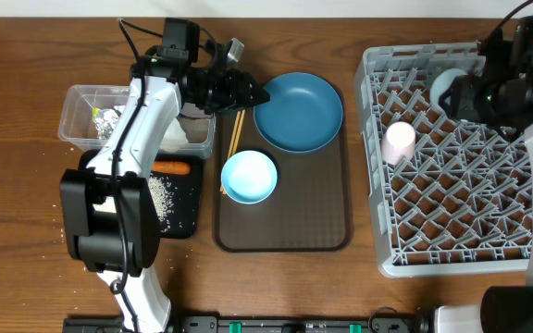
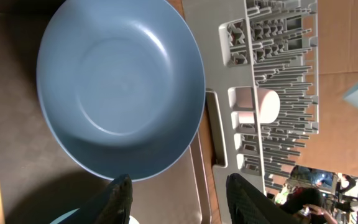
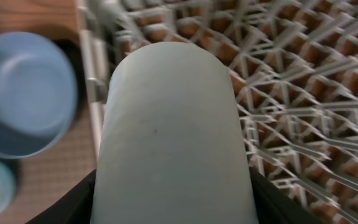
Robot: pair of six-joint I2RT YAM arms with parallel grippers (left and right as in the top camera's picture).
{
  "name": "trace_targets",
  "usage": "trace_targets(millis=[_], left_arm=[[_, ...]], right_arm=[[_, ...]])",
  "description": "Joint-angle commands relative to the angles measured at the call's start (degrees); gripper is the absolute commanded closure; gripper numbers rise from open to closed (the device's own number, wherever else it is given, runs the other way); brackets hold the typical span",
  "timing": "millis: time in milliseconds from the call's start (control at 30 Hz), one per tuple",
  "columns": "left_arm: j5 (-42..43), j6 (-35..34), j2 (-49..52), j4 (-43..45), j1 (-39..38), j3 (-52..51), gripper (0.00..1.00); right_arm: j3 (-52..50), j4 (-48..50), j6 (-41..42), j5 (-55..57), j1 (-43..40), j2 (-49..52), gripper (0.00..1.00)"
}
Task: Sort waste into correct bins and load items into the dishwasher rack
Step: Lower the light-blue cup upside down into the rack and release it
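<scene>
- My left hand (image 2: 178, 183) is open, its fingers spread with nothing between them. It hangs well above the brown tray (image 2: 17, 155).
- The plate (image 2: 120, 87) lies on that tray just ahead of the fingers. I cannot tell if its rim and my fingertips touch.
- My right hand (image 1: 465, 94) is clamped on the blue cup (image 3: 173, 137), which fills the whole gap between its fingers.
- That cup hangs above the rack (image 3: 291, 93), toward the middle of the rack's far side as I see it from overhead.
- The pink cup (image 1: 399, 143) sits in the rack by its left wall, near the held cup but apart from it.
- The bowl (image 1: 248, 176) rests on the brown tray just beside the plate, on the side nearer the arm bases.
- The chopsticks (image 1: 234, 139) lie along the tray's left edge, between the bowl and my left hand.
- Farther left on the tabletop (image 1: 26, 185), the black tray (image 1: 181, 220) carries rice (image 1: 160, 194) and a carrot (image 1: 169, 168).
- Behind it stands the tub (image 1: 86, 97), with foil (image 1: 107, 118) inside.
</scene>
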Motion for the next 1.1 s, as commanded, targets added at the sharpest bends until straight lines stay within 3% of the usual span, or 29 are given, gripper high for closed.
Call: trace_targets(millis=[0,600,1067], left_arm=[[-1.4,1.0,-0.2,-0.4,0.0,0.2,0.50],[-3.4,1.0,-0.2,-3.0,0.0,0.2,0.51],[-3.3,1.0,-0.2,-3.4,0.0,0.2,0.51]], right_arm=[[0.5,0.4,1.4,5.1,-0.3,2.2,0.83],[0.5,8.1,1.4,4.9,3.4,12.4,0.84],[0.4,7.0,1.2,5.4,4.9,18.3,0.83]])
